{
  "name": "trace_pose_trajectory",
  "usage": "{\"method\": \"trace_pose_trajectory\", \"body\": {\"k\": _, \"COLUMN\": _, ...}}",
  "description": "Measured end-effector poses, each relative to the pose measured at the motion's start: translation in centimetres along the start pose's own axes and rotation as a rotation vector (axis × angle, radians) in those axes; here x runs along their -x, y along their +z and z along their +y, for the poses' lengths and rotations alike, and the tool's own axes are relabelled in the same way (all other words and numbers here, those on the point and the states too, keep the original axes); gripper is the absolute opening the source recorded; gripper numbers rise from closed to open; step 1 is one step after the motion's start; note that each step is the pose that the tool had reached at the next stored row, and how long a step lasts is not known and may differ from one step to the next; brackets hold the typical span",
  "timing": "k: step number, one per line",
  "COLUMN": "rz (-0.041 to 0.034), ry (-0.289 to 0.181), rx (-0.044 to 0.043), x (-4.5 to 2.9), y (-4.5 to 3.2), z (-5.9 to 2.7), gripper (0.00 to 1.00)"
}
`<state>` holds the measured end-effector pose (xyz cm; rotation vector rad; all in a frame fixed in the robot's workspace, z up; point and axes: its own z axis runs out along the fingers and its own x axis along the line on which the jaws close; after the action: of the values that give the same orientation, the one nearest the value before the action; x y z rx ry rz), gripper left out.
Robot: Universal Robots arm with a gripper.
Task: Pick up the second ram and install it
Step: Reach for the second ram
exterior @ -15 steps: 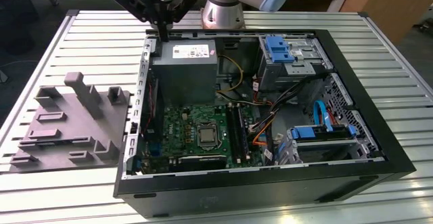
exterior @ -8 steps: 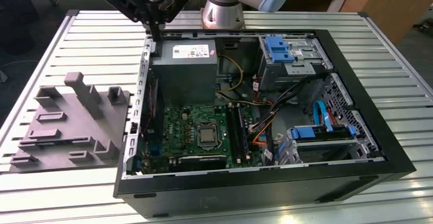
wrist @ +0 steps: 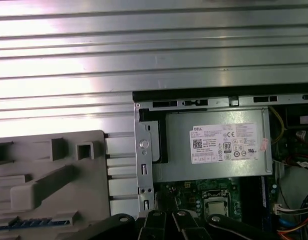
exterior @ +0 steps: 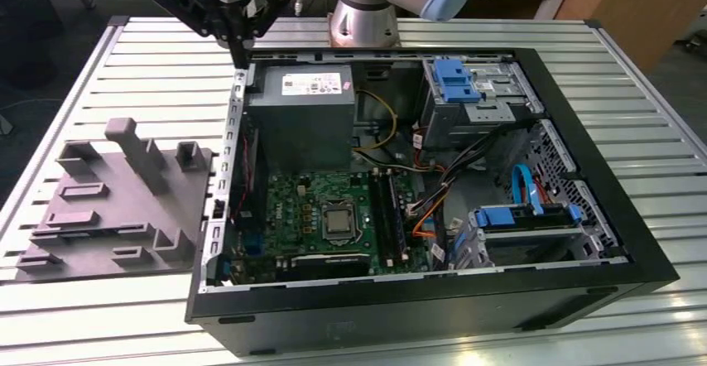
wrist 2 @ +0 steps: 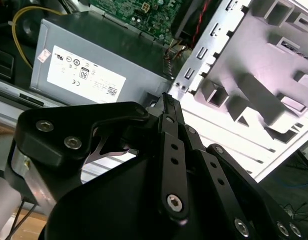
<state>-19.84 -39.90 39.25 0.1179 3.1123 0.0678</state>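
My black gripper (exterior: pixel 238 51) hangs above the far corner of the open computer case (exterior: pixel 618 217), beside the grey power supply (exterior: pixel 300 117). Its fingertips (wrist 2: pixel 166 100) are pressed together with nothing between them. A thin blue-green strip, which looks like the edge of the second ram (wrist: pixel 28 223), stands in a slot of the grey holder tray (wrist: pixel 48 175). That tray (exterior: pixel 111 200) lies on the table at the exterior view's left of the case, well away from the gripper. The long dark memory slots (exterior: pixel 387 209) run beside the processor socket (exterior: pixel 334 217) on the green motherboard.
The case's upright metal wall (exterior: pixel 234 134) stands between the tray and the motherboard. Inside the case are loose cables (exterior: pixel 431 192), blue drive brackets (exterior: pixel 453 80) and a drive cage (exterior: pixel 531 217). The slatted metal table (exterior: pixel 641 76) surrounds the case.
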Motion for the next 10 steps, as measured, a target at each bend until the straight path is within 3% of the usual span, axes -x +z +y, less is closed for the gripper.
{"method": "trace_pose_trajectory", "body": {"k": 10, "rz": 0.0000, "ry": 0.000, "rx": 0.0000, "x": -1.96, "y": -0.03, "z": -0.15, "gripper": 0.10}}
